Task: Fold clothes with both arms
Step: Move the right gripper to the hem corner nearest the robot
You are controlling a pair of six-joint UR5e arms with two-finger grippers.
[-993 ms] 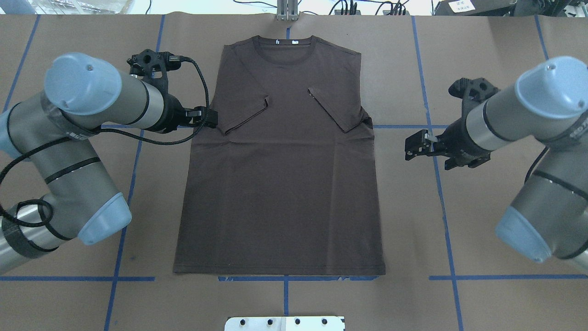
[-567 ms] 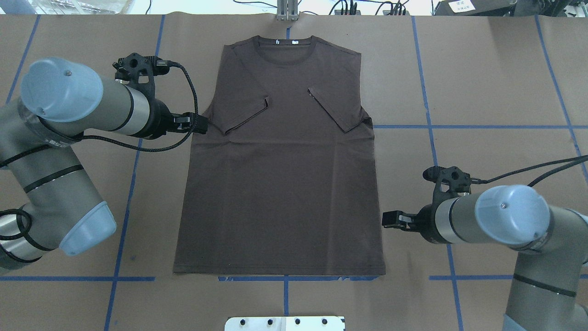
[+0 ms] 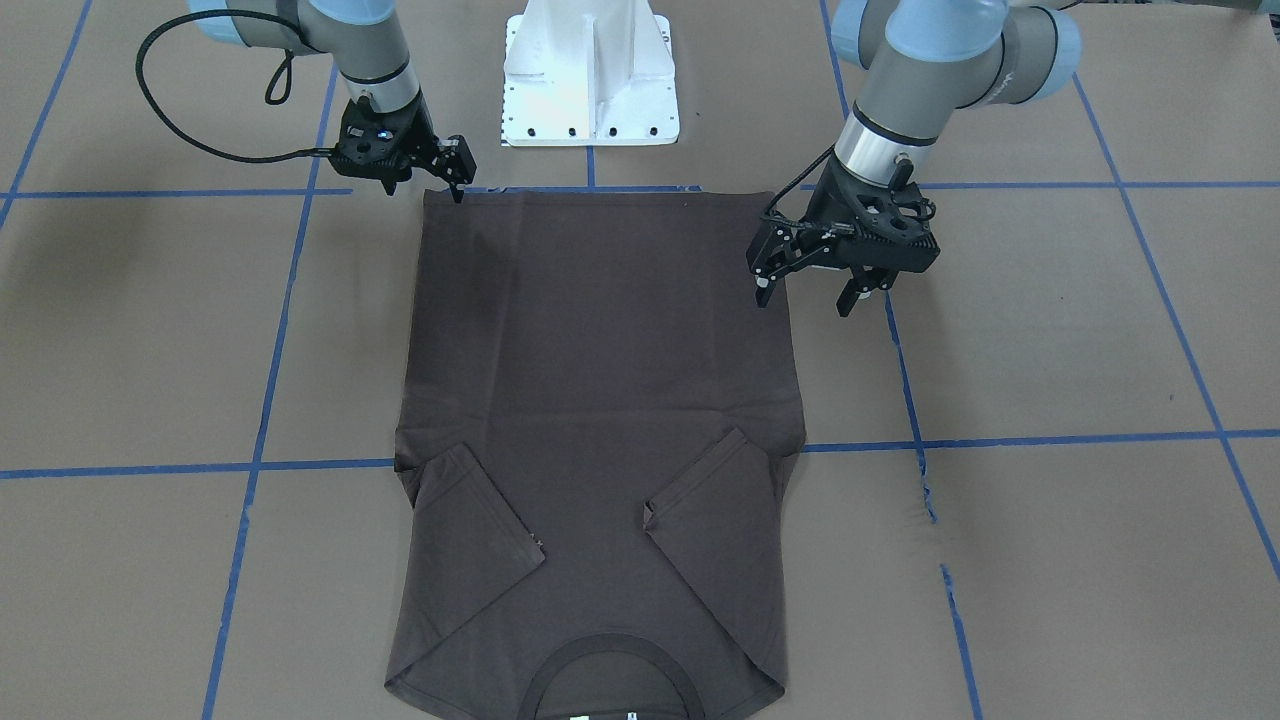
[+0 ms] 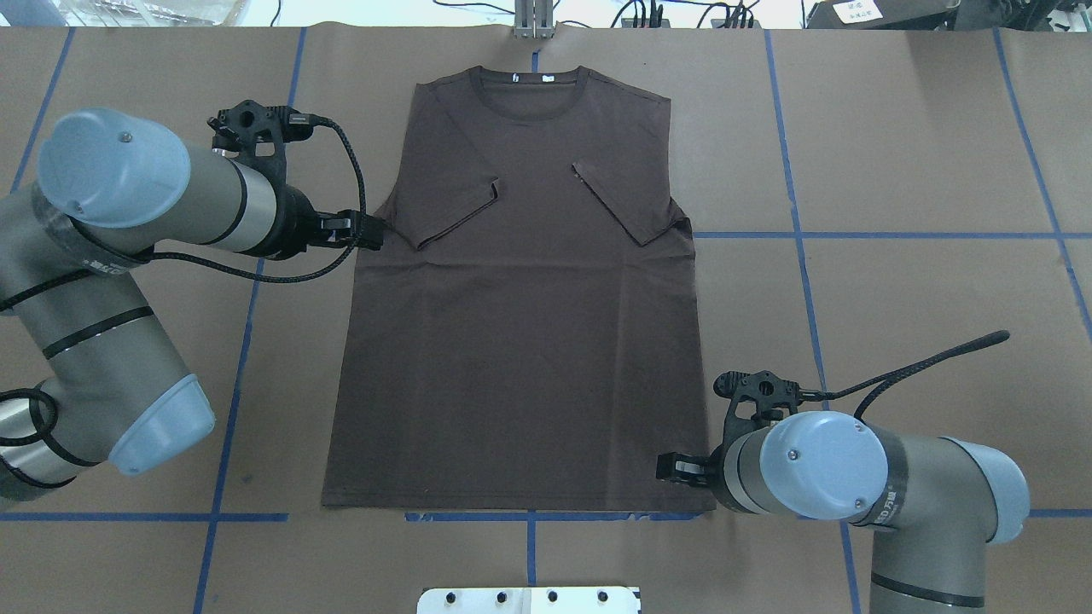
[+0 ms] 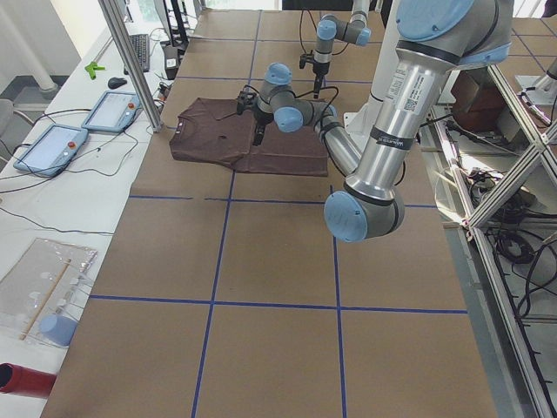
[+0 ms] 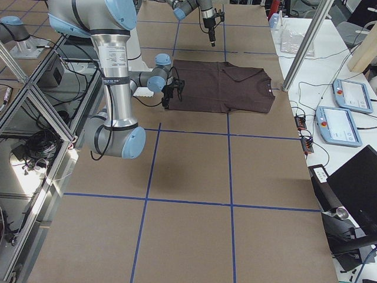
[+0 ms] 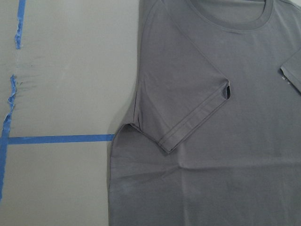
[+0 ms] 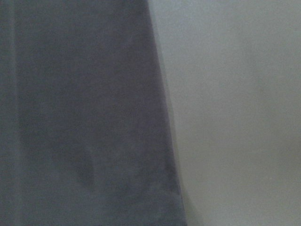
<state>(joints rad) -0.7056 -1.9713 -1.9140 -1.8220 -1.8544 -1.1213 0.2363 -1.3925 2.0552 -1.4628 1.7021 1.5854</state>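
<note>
Brown T-shirt (image 4: 520, 290) lies flat mid-frame on the counter (image 4: 896, 128), sleeves folded inward. In the front-facing view, the left fingers (image 3: 763, 283) hang spread and empty at its right edge. The right fingers (image 3: 459, 178), seemingly parted and empty, are at its upper-left hem corner.

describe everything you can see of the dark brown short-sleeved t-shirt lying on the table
The dark brown short-sleeved T-shirt lies flat on the brown paper-covered table, soft knit fabric by its look. Both sleeves are folded inward over the chest. Its ribbed round collar with white tags points away from the robot. The right gripper is at one hem corner, the open left gripper by a side edge; contact is unclear.
</note>
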